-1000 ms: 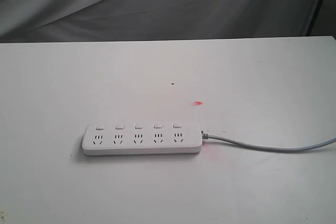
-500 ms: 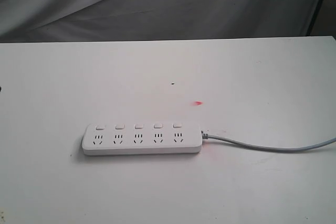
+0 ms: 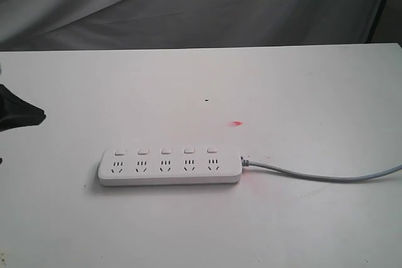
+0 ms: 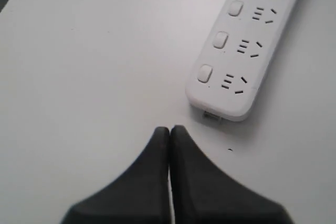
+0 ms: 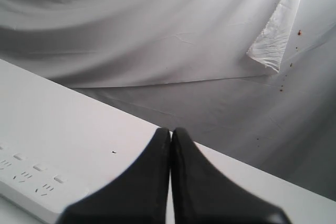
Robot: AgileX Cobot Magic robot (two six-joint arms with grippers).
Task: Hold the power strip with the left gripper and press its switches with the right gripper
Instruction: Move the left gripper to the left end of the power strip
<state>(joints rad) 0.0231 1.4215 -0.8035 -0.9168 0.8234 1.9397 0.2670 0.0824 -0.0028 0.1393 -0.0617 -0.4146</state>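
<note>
- long flat white plastic power strip [image 3: 169, 166] sits on white table [image 3: 301, 92]
- black left gripper [image 4: 169, 129] pinched closed, empty, near strip's end
- black right gripper [image 5: 170, 130] closed too, empty

The strip [image 3: 171, 169] lies flat on the worktop [image 3: 282, 80], lengthwise left to right, toward the front. The switches [image 3: 166, 151] run along its far edge, sockets [image 3: 164, 166] on the near side. The cable [image 3: 320, 176] leaves its right end, running rightward. The left claw [image 3: 39, 116] is at the left edge, behind and well apart from the strip.
</note>
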